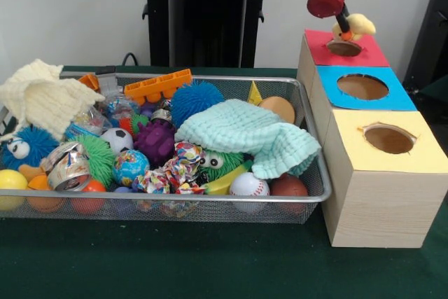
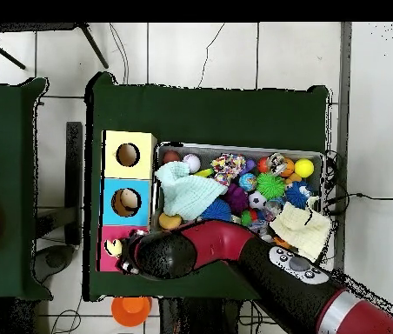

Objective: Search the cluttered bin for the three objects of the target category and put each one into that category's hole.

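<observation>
My gripper [image 1: 344,26] hangs over the far box with the red top [image 1: 371,52], right above its round hole [image 1: 344,47]. It is shut on a small yellow and orange plush toy [image 1: 358,25], which hangs just above the hole's rim. In the overhead view my arm [image 2: 226,248] covers most of the red-topped box [image 2: 107,233], and a bit of the yellow toy [image 2: 112,247] shows beside the gripper [image 2: 127,255]. The wire mesh bin [image 1: 311,113] lies left of the boxes, full of toys. No other plush animal shows plainly in it.
The blue-topped box [image 1: 399,99] and the yellow-topped box [image 1: 420,127] stand in front of the red one. In the bin lie a mint knitted cloth [image 1: 245,134], a cream knitted cloth [image 1: 42,96], a blue puffer ball [image 1: 196,99], a baseball [image 1: 249,184] and several small balls.
</observation>
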`<state>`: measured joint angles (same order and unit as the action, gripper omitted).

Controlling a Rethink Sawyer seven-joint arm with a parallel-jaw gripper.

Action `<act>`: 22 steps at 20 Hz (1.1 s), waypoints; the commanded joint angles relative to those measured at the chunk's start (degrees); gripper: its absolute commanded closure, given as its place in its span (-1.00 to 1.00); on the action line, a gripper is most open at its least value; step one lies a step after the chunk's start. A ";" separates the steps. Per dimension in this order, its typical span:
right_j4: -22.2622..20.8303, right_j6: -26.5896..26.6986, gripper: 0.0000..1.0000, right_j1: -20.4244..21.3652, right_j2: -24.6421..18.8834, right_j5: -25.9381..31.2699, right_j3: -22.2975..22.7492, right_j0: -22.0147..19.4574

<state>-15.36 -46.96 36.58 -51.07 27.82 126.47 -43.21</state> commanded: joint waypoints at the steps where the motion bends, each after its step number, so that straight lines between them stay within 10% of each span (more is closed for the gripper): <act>1: -2.56 -4.20 1.00 0.33 3.33 5.09 -2.18 -0.30; 19: -2.67 -4.01 1.00 0.45 5.66 6.60 -2.71 2.03; 20: -2.61 -3.91 -1.00 0.41 5.76 6.67 -2.74 2.08; 22: -2.60 -3.89 -1.00 0.34 5.82 6.73 -2.79 2.09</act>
<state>-15.35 -46.96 36.68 -48.51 28.11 126.47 -41.35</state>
